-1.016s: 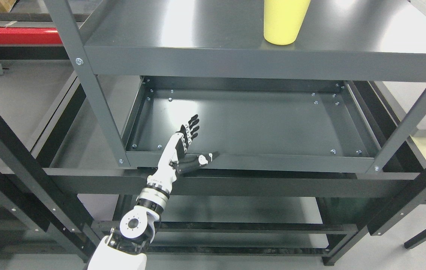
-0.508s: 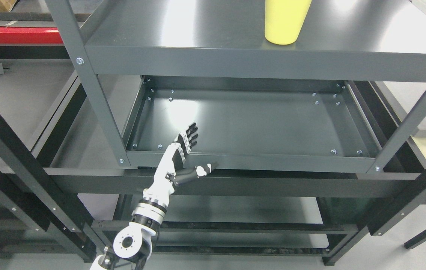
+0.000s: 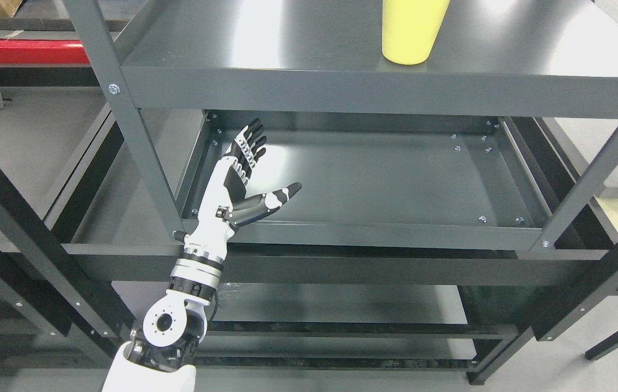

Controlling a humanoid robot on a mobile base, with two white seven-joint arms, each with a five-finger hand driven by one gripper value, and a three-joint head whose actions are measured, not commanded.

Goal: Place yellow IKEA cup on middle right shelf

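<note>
The yellow cup (image 3: 411,31) stands upright on the grey shelf board (image 3: 298,43) at the top of the head view, toward the right; its upper part is cut off by the picture's edge. My left hand (image 3: 257,166) is well below and left of it, over the front left of the lower tray shelf (image 3: 396,174). Its fingers are straight and spread, the thumb sticking out to the right, and it holds nothing. The white forearm comes up from the lower left. My right arm does not show.
A grey upright post (image 3: 123,120) stands just left of my hand, another (image 3: 597,174) at the right. A dark frame bar (image 3: 341,267) runs across below the tray. A red beam (image 3: 20,51) lies at the far left.
My left hand dipped toward the tray's front rim, then rose and moved up and to the left, farther over the tray. The cup has stayed put.
</note>
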